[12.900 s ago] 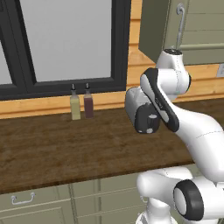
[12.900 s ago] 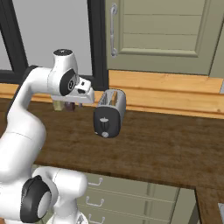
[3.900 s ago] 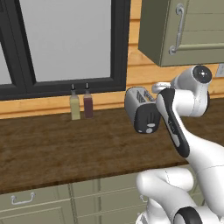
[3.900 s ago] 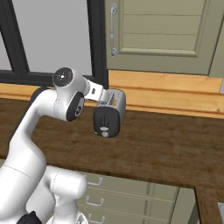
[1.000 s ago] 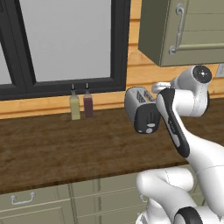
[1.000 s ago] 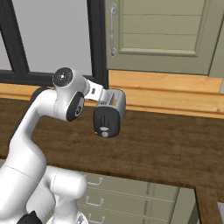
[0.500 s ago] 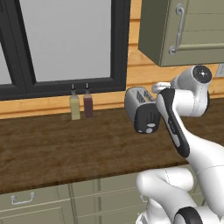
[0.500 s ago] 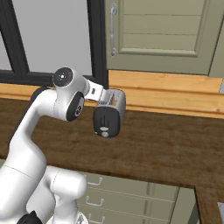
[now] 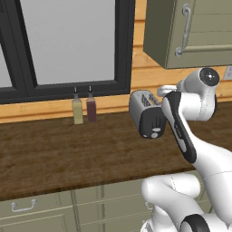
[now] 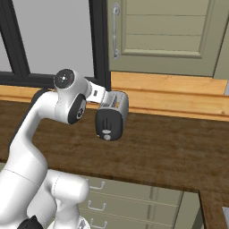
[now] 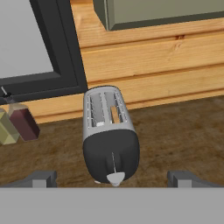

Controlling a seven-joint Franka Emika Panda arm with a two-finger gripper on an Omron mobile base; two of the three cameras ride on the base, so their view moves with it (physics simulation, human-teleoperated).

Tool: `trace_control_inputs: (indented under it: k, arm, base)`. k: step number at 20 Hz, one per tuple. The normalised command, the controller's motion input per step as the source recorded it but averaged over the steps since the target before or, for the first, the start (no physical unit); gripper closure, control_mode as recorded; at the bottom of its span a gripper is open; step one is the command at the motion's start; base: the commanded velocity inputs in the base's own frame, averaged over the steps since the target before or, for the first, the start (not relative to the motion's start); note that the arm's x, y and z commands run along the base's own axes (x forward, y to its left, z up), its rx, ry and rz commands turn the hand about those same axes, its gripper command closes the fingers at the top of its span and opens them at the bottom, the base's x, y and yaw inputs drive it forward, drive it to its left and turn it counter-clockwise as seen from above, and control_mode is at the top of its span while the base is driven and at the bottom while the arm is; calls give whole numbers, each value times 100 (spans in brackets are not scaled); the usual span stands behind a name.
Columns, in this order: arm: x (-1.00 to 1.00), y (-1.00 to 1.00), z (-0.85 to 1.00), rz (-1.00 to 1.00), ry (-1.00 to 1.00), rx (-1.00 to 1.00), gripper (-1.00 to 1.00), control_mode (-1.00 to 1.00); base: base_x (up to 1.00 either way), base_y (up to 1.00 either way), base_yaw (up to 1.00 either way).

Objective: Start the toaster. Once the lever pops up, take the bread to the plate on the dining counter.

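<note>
The end effector (image 11: 111, 177) is released, its two tips spread wide on either side of the toaster (image 11: 109, 133), touching nothing. The toaster stands on the dark wood counter (image 11: 183, 131) just ahead, dark end panel and pale knob nearest. The bread (image 11: 114, 114) sits low in its right slot. Farther left, two bottles (image 11: 15, 124) stand below the window frame (image 11: 57, 52).

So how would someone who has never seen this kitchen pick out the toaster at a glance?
Find the dark wood worktop below the black-framed window. Near its back edge, right of two slim bottles, stands the toaster. It is the rounded silver-grey body with two top slots and a dark end panel carrying a small pale knob, unlike the tall narrow bottles.
</note>
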Motion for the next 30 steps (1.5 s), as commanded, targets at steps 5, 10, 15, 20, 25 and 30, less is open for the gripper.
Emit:
trace_control_inputs:
  k: [5,10,15,20,25,30]
  arm:
    - [0,0,0,0,0,0,-100,-100]
    - [0,0,0,0,0,0,-100,-100]
    - [0,0,0,0,0,0,-100,-100]
    - [0,0,0,0,0,0,-100,-100]
    - [0,0,0,0,0,0,-100,-100]
    - [0,0,0,0,0,0,-100,-100]
  base:
    - [0,0,0]
    - [0,0,0]
    - [0,0,0]
    - [0,0,0]
    - [0,0,0]
    - [0,0,0]
